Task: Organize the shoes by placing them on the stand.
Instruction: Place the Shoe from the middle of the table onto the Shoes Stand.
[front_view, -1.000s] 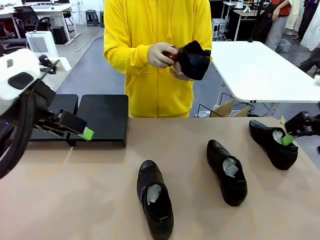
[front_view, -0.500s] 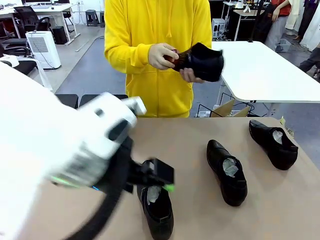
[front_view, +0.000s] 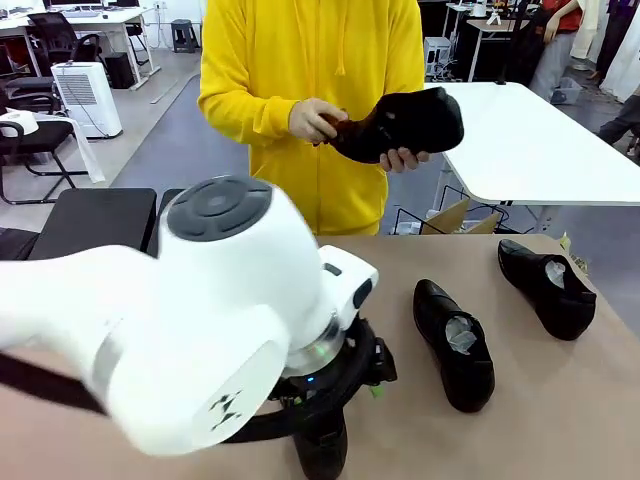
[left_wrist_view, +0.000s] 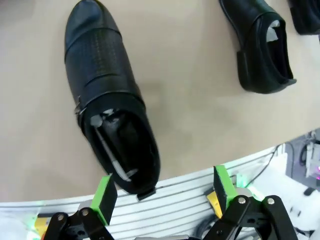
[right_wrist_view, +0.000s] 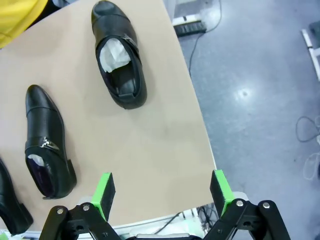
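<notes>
The left hand (left_wrist_view: 164, 192) is held with its fingers (left_wrist_view: 105, 197) spread apart just above the near shoe (left_wrist_view: 107, 100), whose heel end is seen between them, closer to one; contact cannot be told. This shoe lies at the near edge of the worktop (left_wrist_view: 200, 110), with bare surface on both sides. The middle shoe (front_view: 455, 345) is set near it to the right, the outer shoe (front_view: 548, 288) farther right again. The right hand (right_wrist_view: 162, 190), likewise spread, is held well apart from the near shoe, above the worktop's right edge, with floor (right_wrist_view: 260, 75) beyond. A fourth shoe (front_view: 400, 125) is held up by the person (front_view: 310, 60), beyond the near shoe. The stand (front_view: 95, 220) lies far-left of it, partly hidden by the left arm (front_view: 200, 320).
</notes>
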